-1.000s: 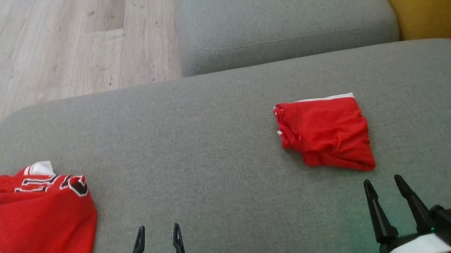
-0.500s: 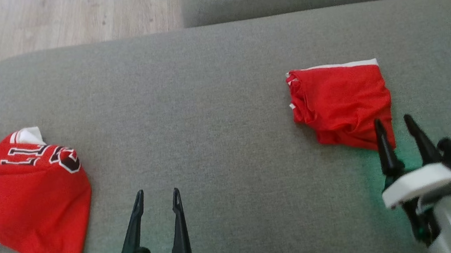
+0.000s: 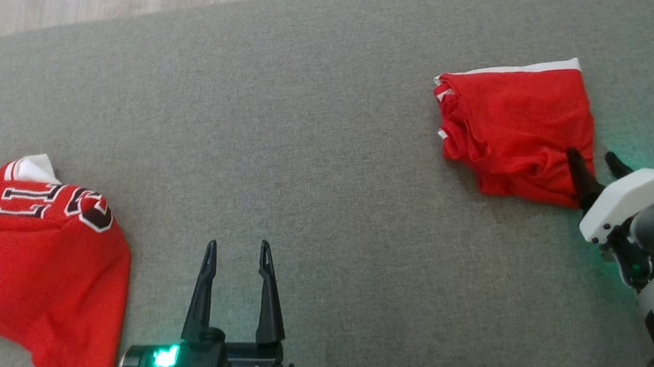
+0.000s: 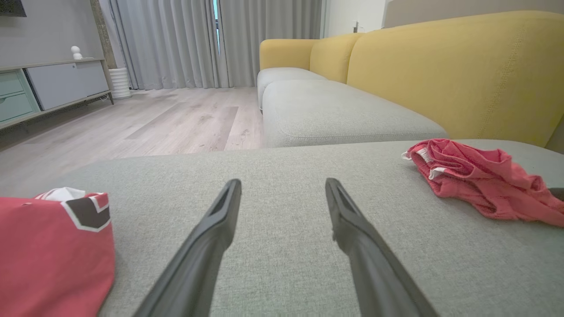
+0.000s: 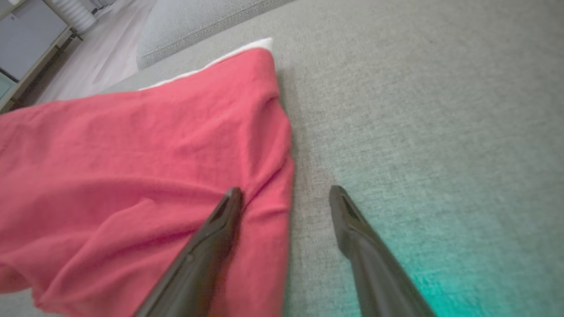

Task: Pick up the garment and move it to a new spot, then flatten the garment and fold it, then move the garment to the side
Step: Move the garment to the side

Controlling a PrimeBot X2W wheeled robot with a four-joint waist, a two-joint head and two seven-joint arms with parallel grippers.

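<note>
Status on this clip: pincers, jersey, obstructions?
Left pincer open over bare cushion. Right pincer open, one finger over plain red cloth corner. Jersey crumpled far left, untouched. Nothing blocks it.

Looking along your left gripper (image 4: 283, 185), its jaws stand wide apart above the grey seat cushion (image 4: 286, 281), with bare fabric between them. The garment (image 4: 48, 255) lies crumpled at your lower left, showing a dark, white-edged letter and a white fold. A smaller red cloth (image 4: 480, 185) lies bunched well apart at the right, below the yellow backrest (image 4: 449, 70). Beyond are a wooden floor (image 4: 154, 123) and grey curtains (image 4: 176, 39).
</note>
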